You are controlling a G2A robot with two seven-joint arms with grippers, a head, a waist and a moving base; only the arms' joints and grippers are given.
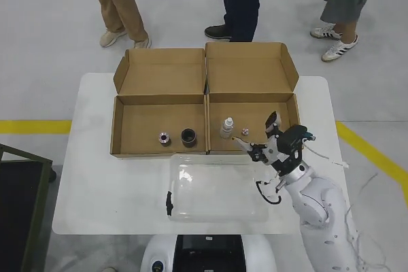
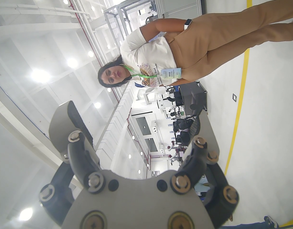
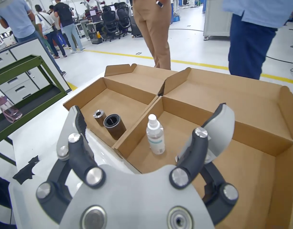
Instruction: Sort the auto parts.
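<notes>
Two open cardboard boxes stand side by side at the table's far half. The left box (image 1: 132, 129) holds a small metal bushing (image 1: 164, 137) (image 3: 98, 117) and a dark cylindrical sleeve (image 1: 188, 136) (image 3: 114, 126). In the right box (image 1: 285, 112) stand a clear spray bottle (image 1: 226, 127) (image 3: 155, 135) and a tiny pinkish part (image 1: 245, 129). My right gripper (image 1: 257, 134) (image 3: 150, 109) hovers over that box's near side, open and empty, the bottle just ahead of it. My left gripper (image 2: 134, 117) is open and empty, pointing up into the room.
A clear plastic bin (image 1: 190, 204) with a black tape patch (image 1: 168, 202) lies on the white table (image 1: 95, 183) in front of the boxes. A green shelf (image 1: 13, 197) stands off the table's left. People stand beyond the far edge.
</notes>
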